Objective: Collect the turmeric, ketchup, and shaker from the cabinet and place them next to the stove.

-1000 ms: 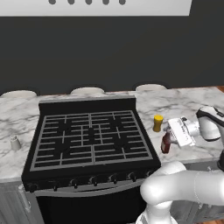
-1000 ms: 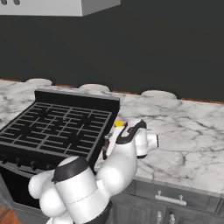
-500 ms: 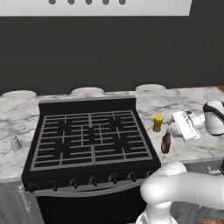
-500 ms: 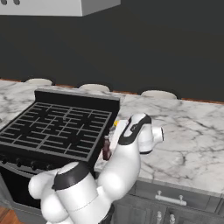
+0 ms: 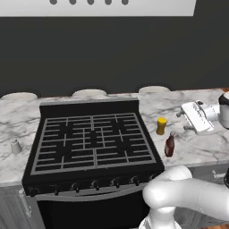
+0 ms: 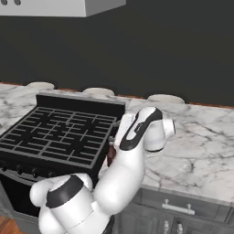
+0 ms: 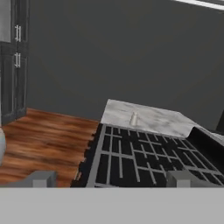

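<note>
Right now the stove (image 5: 94, 143) sits at the centre of the left base view: a wide black range with grid-like iron grates, a low raised back panel and a row of small round knobs along its front edge. It is set into a white marble counter (image 5: 201, 147) veined in grey, against a flat dark grey wall.

On the counter just to the right of the stove, in the middle right of that frame, the turmeric (image 5: 161, 126) stands upright, a squat yellow-orange jar with a yellow cap. Near it, lower in the frame and closer to the counter's front edge, the ketchup (image 5: 169, 145) stands upright too, a slim dark red bottle with a narrow neck. The two are apart, not touching.

At the far left of the frame, on the counter on the stove's other side, the shaker (image 5: 15, 146) is a tiny pale grey piece with a rounded top. In the hand view the same shaker (image 7: 134, 118) shows as a small pale cone on the marble beyond the grates (image 7: 144, 157).

The gripper (image 5: 183, 120) hangs at the right edge of the left base view, above the counter and to the right of the turmeric, its white boxy hand turned sideways. Its jaws are spread wide with nothing between them; in the hand view the two grey fingertips (image 7: 40, 178) stand far apart at the bottom of the frame.

In the right base view the glossy white arm (image 6: 132, 155) bends across the centre, covering the counter beside the stove (image 6: 59, 137).
</note>
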Robot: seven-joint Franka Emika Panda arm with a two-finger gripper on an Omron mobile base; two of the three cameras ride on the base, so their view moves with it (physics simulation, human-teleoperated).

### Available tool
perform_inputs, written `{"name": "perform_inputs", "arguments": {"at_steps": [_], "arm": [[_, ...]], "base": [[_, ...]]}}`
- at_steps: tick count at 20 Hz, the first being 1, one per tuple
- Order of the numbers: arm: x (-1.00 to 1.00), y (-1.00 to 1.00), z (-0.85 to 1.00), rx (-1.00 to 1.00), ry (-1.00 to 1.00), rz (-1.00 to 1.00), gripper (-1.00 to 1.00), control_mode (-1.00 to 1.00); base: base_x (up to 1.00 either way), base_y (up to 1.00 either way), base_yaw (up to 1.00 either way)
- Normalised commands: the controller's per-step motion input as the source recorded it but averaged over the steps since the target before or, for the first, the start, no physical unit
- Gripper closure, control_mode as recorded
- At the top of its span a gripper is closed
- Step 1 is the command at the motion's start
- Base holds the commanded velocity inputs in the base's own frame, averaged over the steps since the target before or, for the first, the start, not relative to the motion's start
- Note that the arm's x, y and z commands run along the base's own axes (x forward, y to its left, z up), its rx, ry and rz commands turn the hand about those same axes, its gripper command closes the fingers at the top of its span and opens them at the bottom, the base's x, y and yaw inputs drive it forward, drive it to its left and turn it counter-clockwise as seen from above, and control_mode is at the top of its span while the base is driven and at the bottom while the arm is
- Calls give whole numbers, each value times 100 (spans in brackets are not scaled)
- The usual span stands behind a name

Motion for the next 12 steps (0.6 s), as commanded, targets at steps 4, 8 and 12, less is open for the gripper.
{"name": "perform_inputs", "arguments": {"at_steps": [4, 8, 12], "arm": [[-27, 54, 87, -6, -1, -6, -100, -100], [-25, 74, 84, -10, -1, -7, -100, -100], [-22, 89, 72, -13, 0, -8, -100, -100]], "base": [[0, 0, 0], [0, 0, 0], [0, 0, 0]]}}
